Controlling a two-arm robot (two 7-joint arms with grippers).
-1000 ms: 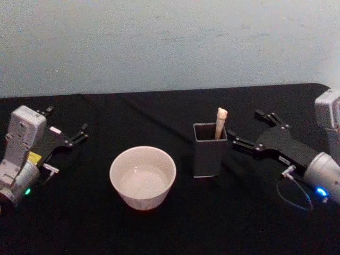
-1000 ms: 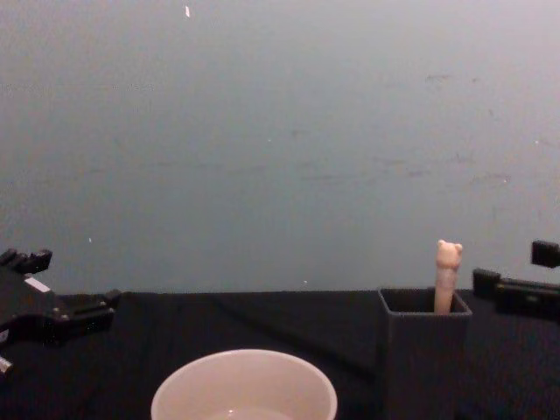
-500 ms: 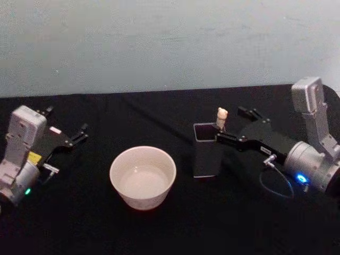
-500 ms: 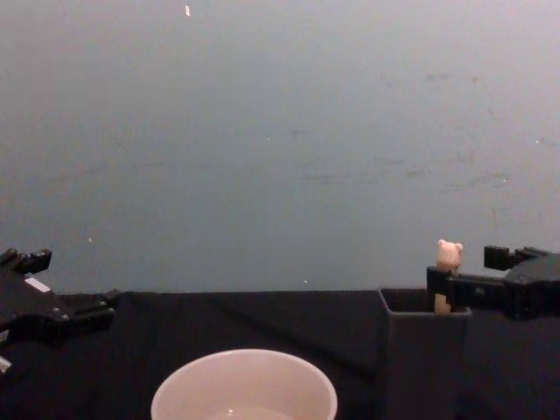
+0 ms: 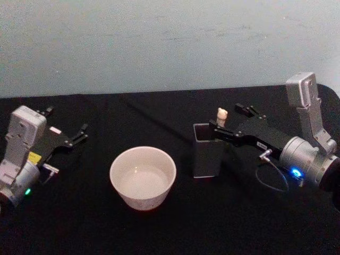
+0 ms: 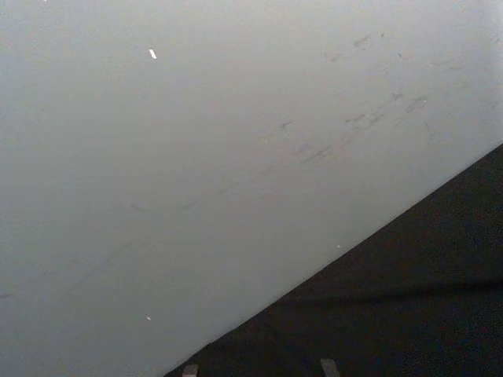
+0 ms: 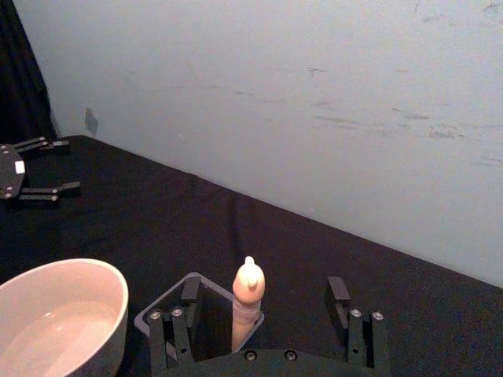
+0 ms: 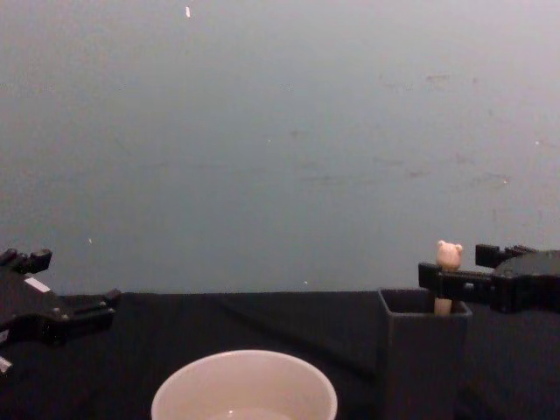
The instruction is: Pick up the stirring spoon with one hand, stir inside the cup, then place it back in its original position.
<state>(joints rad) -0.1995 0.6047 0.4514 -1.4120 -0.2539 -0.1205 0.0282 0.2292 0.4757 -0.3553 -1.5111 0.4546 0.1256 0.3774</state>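
The stirring spoon (image 5: pixel 221 117) stands upright in the dark grey square holder (image 5: pixel 208 154), its bear-head top (image 8: pixel 449 255) poking above the rim; its bowl is hidden inside. The cream-white cup (image 5: pixel 142 177) sits left of the holder. My right gripper (image 5: pixel 226 120) is open at the height of the handle top, one finger on each side of it. In the right wrist view the spoon (image 7: pixel 247 295) rises between the spread fingers (image 7: pixel 181 316), nearer to that one, without touching. My left gripper (image 5: pixel 67 123) rests open at the far left.
A black cloth (image 5: pixel 170 228) covers the table and a pale wall (image 5: pixel 159 42) stands behind it. A thin cable (image 5: pixel 273 175) loops under the right wrist. There is open cloth between cup and left arm.
My right gripper has swung in from the right toward the holder, and its open fingers now straddle the spoon's handle top. The left arm, cup and spoon have not moved.
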